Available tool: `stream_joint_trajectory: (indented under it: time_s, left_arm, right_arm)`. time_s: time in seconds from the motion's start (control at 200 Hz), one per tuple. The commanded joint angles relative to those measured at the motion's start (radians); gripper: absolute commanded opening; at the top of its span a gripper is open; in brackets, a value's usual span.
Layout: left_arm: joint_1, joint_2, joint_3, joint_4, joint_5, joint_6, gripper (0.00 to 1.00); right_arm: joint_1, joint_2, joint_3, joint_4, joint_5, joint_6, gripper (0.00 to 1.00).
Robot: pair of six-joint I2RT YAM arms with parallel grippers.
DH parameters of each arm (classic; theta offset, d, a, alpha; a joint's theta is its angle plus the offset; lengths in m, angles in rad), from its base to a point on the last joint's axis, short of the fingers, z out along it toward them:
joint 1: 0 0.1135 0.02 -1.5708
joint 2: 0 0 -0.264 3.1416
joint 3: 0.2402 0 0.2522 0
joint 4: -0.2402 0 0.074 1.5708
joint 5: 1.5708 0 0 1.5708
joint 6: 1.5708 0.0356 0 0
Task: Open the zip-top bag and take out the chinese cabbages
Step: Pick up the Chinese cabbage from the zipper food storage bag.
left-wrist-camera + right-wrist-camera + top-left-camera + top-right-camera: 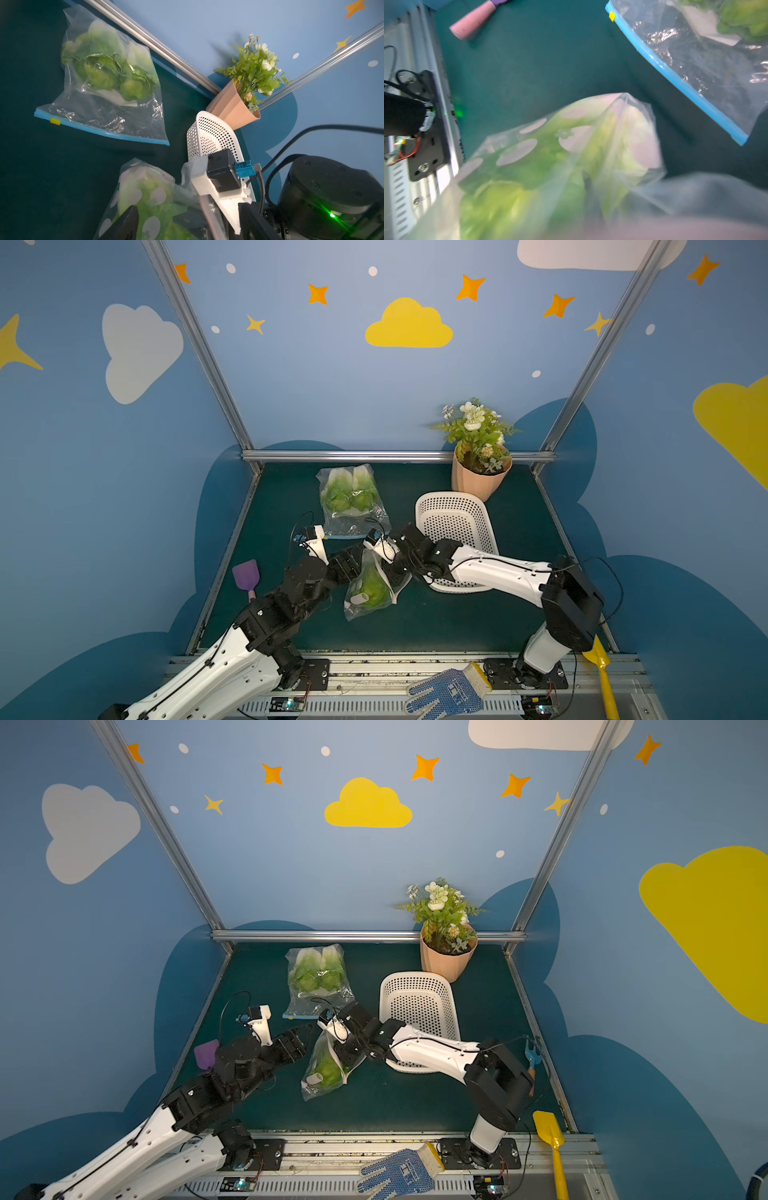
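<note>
A clear zip-top bag (353, 506) (318, 986) (108, 116) (695, 62) with a blue zip strip lies flat at the back, and the chinese cabbages (349, 493) (104, 74) show inside it. Nearer, a second bag with pale pink dots (370, 593) (326, 1073) (143, 193) (550, 149) holds a green leafy head with a white stub. My right gripper (388, 570) (345, 1050) is shut on this dotted bag's upper edge, which is raised. My left gripper (349, 562) (301, 1038) (160, 216) is open at the bag's other side, with nothing between its spread fingers.
A white perforated basket (419, 510) stands right of the bags, partly under my right arm. A potted white-flowered plant (478, 472) sits at the back right. A purple spatula (246, 576) lies at the left edge. A blue dotted glove (449, 693) and a yellow shovel (600, 664) lie on the front rail.
</note>
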Motion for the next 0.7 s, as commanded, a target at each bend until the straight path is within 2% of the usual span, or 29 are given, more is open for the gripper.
stream_joint_trajectory:
  time_s: [0.0, 0.1, 0.22, 0.405, 0.511, 0.581, 0.691]
  left_arm:
    - [0.017, -0.019, 0.046, -0.098, -0.061, 0.036, 0.8]
    - [0.07, -0.008, 0.093, -0.215, -0.046, 0.007, 0.83]
    - [0.179, -0.016, 0.09, -0.237, 0.096, -0.034, 0.86]
    - [0.417, -0.048, -0.03, -0.074, 0.416, -0.166, 0.9]
    - [0.55, -0.028, -0.136, 0.139, 0.648, -0.298, 0.91]
    - [0.595, 0.0, -0.184, 0.269, 0.729, -0.363, 0.91]
    - [0.605, 0.047, -0.167, 0.327, 0.785, -0.348, 0.92]
  right_arm:
    - [-0.025, -0.07, -0.028, 0.084, -0.095, -0.039, 0.0]
    - [-0.043, -0.113, -0.057, 0.117, -0.136, -0.071, 0.0]
    - [-0.046, -0.166, -0.099, 0.163, -0.166, -0.118, 0.0]
    - [-0.048, -0.266, -0.169, 0.236, -0.204, -0.175, 0.0]
    - [-0.048, -0.313, -0.188, 0.251, -0.231, -0.207, 0.0]
    - [-0.049, -0.338, -0.193, 0.249, -0.256, -0.227, 0.0]
    - [-0.047, -0.363, -0.199, 0.252, -0.284, -0.24, 0.0]
